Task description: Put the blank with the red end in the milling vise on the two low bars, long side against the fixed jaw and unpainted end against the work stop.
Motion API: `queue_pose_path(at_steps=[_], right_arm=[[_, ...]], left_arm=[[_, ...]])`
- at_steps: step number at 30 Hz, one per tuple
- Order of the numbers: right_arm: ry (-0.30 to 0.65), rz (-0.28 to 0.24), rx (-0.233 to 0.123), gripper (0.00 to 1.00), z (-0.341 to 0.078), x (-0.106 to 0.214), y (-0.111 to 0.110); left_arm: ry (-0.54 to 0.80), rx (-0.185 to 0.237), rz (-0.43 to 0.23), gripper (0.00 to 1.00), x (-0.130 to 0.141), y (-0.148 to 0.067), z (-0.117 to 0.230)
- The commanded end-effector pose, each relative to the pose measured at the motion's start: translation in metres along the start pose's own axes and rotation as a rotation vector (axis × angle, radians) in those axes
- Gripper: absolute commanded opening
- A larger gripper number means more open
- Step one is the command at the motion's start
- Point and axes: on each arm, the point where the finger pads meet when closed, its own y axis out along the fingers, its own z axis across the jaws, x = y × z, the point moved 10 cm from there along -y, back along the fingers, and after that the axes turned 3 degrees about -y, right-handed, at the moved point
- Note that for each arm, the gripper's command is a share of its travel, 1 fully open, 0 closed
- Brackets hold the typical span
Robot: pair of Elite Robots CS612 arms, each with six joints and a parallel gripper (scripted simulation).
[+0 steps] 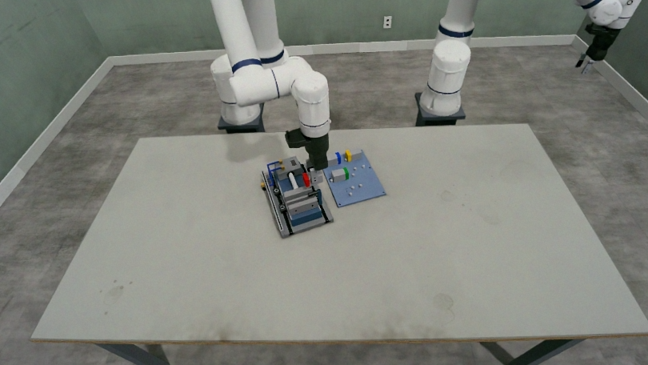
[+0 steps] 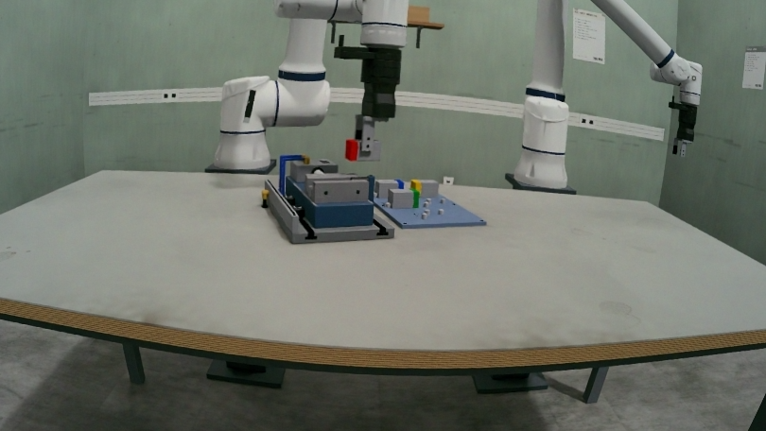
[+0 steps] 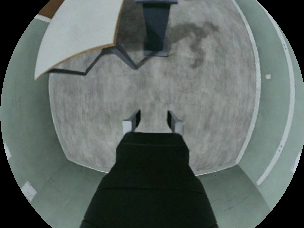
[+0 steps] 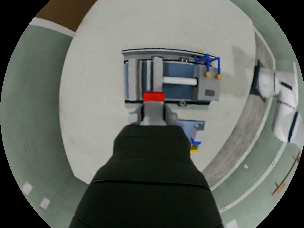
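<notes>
Above the tabletop's arm-side edge, left of its middle, our right gripper's two fingers hold one red-ended blank, red end over one vise. Beside the vise, one blue plate bears three blanks: blue-, yellow- and green-ended. Beyond the tabletop's far right corner, our left gripper's two fingers stand wide. The low bars are hard to make out.
</notes>
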Motion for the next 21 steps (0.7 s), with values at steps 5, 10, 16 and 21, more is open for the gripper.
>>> queue_pose_path(at_steps=[5, 10, 16, 21], right_arm=[[0.0, 0.0, -0.002, 0.0, -0.007, -0.023, -0.001], [0.0, 0.0, -0.002, 0.0, -0.011, -0.037, 0.0], [0.0, 0.0, -0.002, 0.0, -0.013, -0.045, 0.0], [0.0, 0.0, -0.002, 0.0, -0.015, -0.053, 0.0]], left_arm=[[0.0, 0.0, -0.001, 1.0, 0.0, -0.001, 0.0], [0.0, 0.0, -0.001, 1.0, 0.0, -0.001, 0.0], [0.0, 0.0, -0.001, 1.0, 0.0, -0.001, 0.0], [0.0, 0.0, -0.001, 1.0, 0.0, -0.001, 0.0]])
